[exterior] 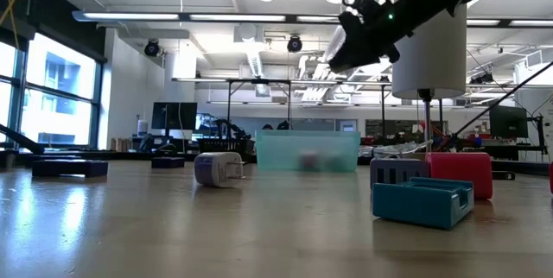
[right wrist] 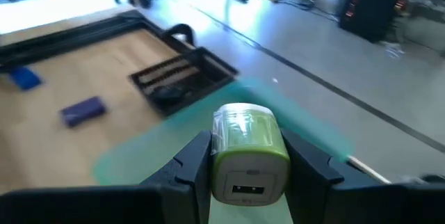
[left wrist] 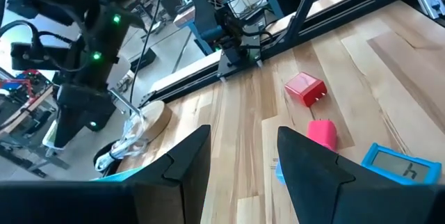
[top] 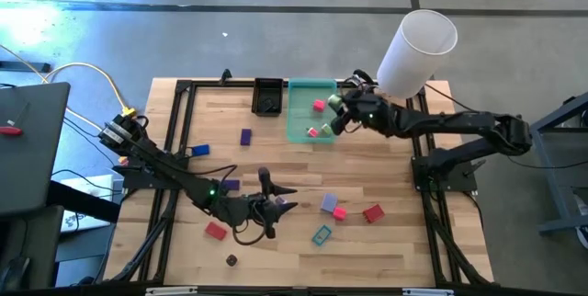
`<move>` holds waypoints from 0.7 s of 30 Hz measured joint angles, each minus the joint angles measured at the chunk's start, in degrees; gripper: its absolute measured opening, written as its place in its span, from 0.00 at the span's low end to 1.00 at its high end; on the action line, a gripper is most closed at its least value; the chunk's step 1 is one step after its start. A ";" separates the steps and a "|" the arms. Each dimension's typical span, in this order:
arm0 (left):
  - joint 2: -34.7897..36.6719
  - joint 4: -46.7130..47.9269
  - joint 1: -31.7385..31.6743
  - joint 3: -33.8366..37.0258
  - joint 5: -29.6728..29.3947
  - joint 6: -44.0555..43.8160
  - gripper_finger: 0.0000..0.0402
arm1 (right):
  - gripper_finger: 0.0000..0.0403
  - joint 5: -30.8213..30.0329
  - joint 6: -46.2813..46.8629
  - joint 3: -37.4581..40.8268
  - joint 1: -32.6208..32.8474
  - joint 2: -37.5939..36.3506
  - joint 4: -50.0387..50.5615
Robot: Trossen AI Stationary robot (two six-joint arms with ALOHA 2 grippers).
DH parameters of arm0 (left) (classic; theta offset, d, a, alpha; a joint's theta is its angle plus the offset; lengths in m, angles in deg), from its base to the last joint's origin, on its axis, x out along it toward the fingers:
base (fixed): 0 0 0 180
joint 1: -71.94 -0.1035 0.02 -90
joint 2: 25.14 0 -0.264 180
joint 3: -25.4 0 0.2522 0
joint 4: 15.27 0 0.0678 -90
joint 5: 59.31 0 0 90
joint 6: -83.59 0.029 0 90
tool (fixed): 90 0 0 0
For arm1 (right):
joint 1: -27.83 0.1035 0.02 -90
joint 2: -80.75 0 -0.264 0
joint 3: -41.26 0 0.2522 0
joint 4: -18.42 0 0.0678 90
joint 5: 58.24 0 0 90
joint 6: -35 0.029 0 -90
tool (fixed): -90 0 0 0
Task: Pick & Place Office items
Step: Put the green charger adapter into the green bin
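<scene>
Across the pale butcher-block table [top: 386,241], largest thing first: the big white cylinder [top: 415,50] stands at the far right corner, smooth and matte, out of the working lane. Next down in size, the translucent green tray [top: 310,110], thin-walled plastic with two pink pieces already lying in it, and just beside it the small black tray [top: 267,96], ribbed inside.

Over the green tray's right edge hovers the right gripper [top: 334,112], its fingers clamped on a green-and-white plug adapter [right wrist: 245,149], rounded, glossy, a slot on its face. It's carried clear of the tray floor, so my read is a drop into the tray comes next; the release should be straight down, or the piece may clip the rim.

The left gripper [top: 276,206] sits raised well above the table near its middle front, fingers parted with nothing between them, pointed toward the cluster on its right: a red plug block [left wrist: 304,88] with two metal prongs, a pink eraser-like block [left wrist: 322,133] and a teal open frame [top: 322,234]. That looks like a line-up for the next pick.

Smaller loose pieces remain scattered: a purple block [top: 245,137], a blue block [top: 200,150], a red block [top: 216,231], a tiny dark bit [top: 231,260].
</scene>
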 joint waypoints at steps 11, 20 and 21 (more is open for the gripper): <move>0.00 0.49 -0.75 -0.03 0.00 -6.40 0.40 | 0.30 -0.34 2.55 -24.18 -2.52 9.50 28.95; -0.04 3.07 -0.75 -0.04 0.02 -10.35 0.40 | 0.30 5.73 4.18 -28.79 -7.18 20.87 31.37; -0.04 3.17 -0.75 -0.04 0.02 -10.18 0.40 | 0.30 6.02 4.26 -28.79 -7.78 22.07 31.38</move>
